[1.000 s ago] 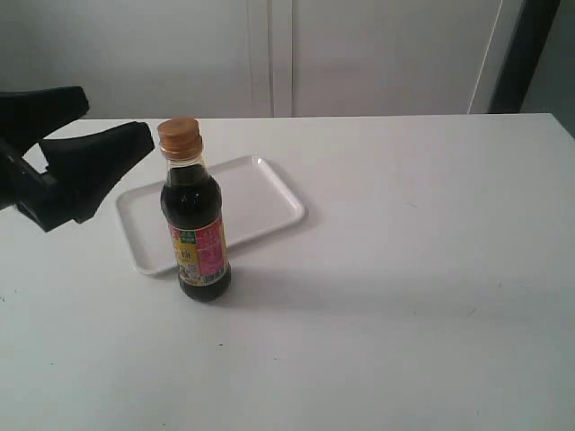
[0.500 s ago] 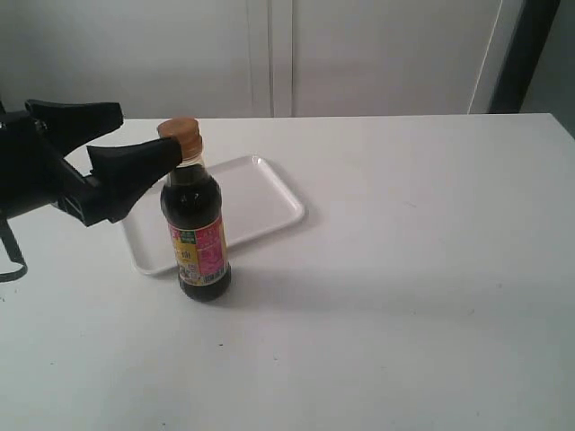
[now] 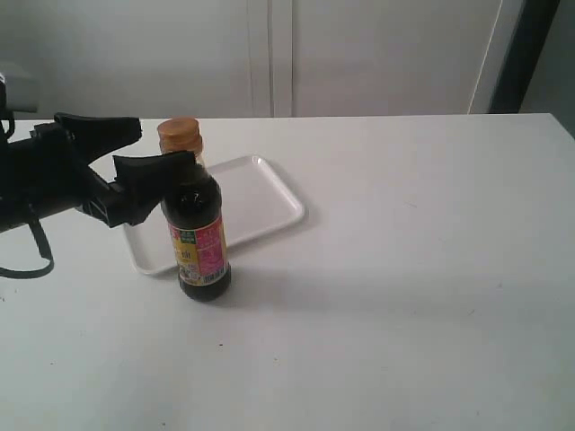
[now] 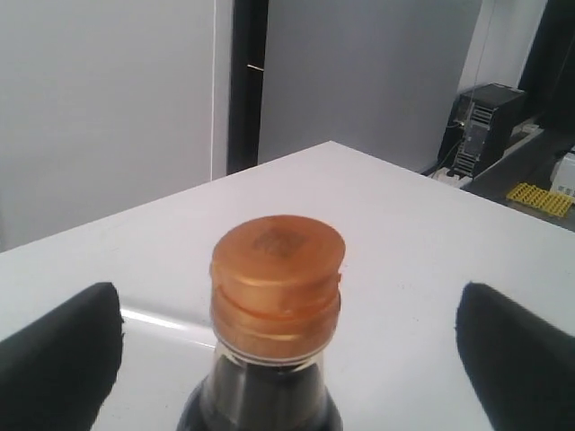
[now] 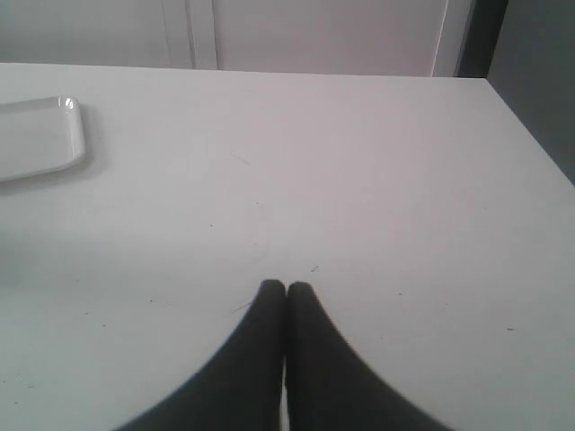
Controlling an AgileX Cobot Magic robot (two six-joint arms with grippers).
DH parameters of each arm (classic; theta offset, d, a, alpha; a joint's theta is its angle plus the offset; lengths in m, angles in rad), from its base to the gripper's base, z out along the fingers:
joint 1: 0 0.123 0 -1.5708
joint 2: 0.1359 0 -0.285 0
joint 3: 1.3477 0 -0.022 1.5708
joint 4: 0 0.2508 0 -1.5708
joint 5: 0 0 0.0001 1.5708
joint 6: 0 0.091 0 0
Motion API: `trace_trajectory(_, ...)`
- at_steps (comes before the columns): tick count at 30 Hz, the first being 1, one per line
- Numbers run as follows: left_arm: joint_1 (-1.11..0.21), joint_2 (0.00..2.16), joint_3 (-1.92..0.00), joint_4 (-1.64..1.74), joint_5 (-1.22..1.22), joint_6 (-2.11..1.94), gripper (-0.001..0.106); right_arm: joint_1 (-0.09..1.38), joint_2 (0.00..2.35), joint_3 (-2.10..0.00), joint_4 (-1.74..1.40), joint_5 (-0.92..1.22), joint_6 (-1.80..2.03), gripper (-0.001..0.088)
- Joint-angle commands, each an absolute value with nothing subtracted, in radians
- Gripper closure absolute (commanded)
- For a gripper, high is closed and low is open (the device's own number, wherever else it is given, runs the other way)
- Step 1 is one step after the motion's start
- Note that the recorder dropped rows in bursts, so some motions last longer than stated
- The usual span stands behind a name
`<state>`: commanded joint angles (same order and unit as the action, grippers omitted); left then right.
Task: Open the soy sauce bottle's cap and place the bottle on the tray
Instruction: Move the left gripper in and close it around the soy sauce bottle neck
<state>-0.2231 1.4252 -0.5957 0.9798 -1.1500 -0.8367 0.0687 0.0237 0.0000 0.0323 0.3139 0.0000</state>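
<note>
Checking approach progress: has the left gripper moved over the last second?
Yes. The left gripper has moved rightward in the exterior view, its open fingers now straddling the neck of the soy sauce bottle, which stayed put.

A white table [image 3: 404,296] stands before pale wall panels [image 3: 359,54], with a dark post [image 3: 526,54] at right

My left claw [image 3: 162,148] is reaching in from the left side, held level, jaws spread wide with a finger [image 4: 58,359] out to either side; my right claw [image 5: 286,289] is pressed closed, fingertips touching, angled downward
</note>
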Motion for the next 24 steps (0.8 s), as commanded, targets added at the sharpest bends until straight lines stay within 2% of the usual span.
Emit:
trace_trajectory(7,-0.303,1.514,-0.648,0.931,-1.079,-0.771,0.0,0.069,0.024,0.0,0.032,0.314,0.0,0.0868)
trace_trajectory(24,-0.304,1.665,-0.689,0.899,-1.106,-0.747,0.0,0.069,0.024,0.0,0.032,0.314,0.0,0.0868)
